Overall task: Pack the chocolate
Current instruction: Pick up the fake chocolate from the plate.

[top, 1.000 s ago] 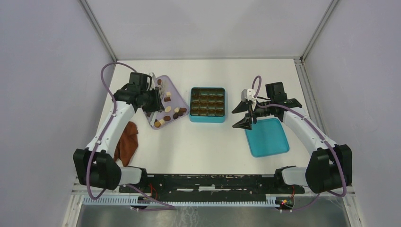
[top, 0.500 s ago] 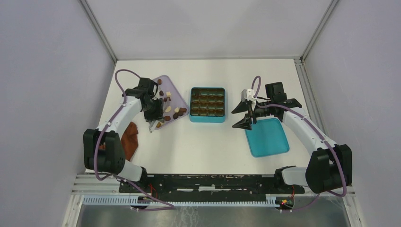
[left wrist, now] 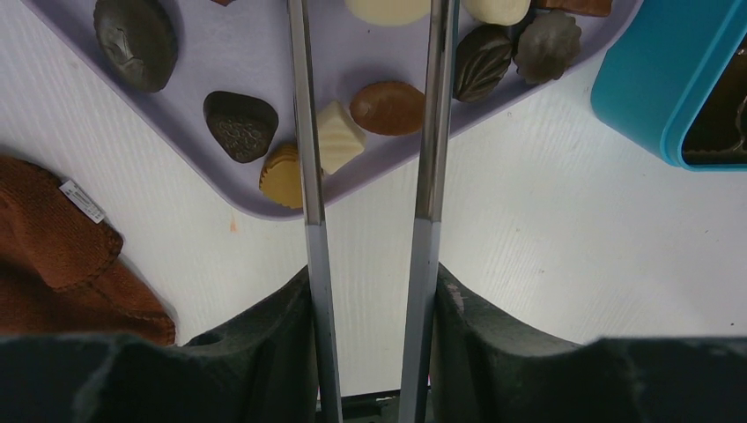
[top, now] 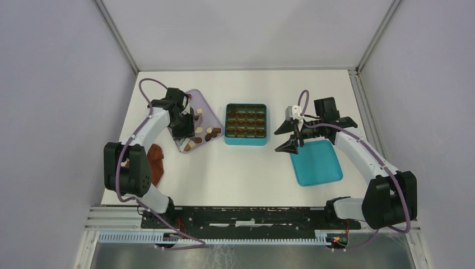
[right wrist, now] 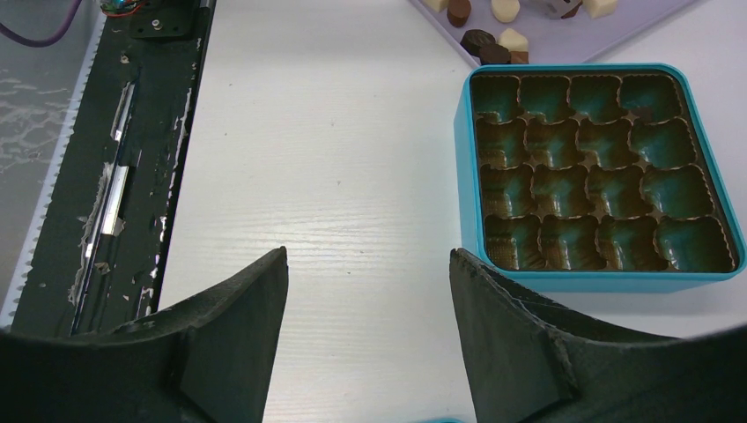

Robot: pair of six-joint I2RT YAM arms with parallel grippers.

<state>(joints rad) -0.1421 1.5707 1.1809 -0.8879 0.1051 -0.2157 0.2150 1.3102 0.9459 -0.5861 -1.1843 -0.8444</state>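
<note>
On the lilac tray, a brown oval chocolate [left wrist: 388, 107] lay near the corner, long axis spanning the gap between the left gripper's [left wrist: 368, 53] parted fingers, while the right gripper [right wrist: 368, 260] stood wide apart beside the teal box [right wrist: 581, 282].

Even, bright light is cast from above; only faint shadows are seen on the counter [left wrist: 546, 264] beside the fingers [left wrist: 306, 176]. The dark bases below the fingers are perhaps slightly blurred.

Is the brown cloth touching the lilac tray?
Apart. The left wrist view shows a strip of bare white table between the cloth and the tray.
</note>
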